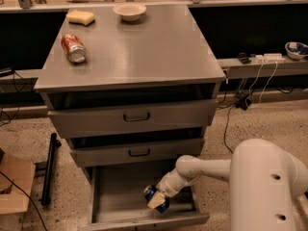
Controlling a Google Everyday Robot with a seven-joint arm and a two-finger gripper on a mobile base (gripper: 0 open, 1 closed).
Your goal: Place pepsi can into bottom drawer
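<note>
The pepsi can (152, 195), dark blue with a silver top, lies tilted inside the open bottom drawer (115, 196), near its front right. My gripper (157, 199) reaches down into that drawer from the right on a white arm and is shut on the can, holding it low over or on the drawer floor; I cannot tell whether it touches. The drawer is pulled out and shows a plain grey interior. The two upper drawers (136, 117) with black handles are slightly ajar.
On the cabinet top (144, 52) lie a red-orange soda can (73, 48) on its side, a yellow sponge (80, 17) and a white bowl (129, 10). A black bar (48, 170) and a cardboard box (14, 186) are on the floor at left. Cables hang at right.
</note>
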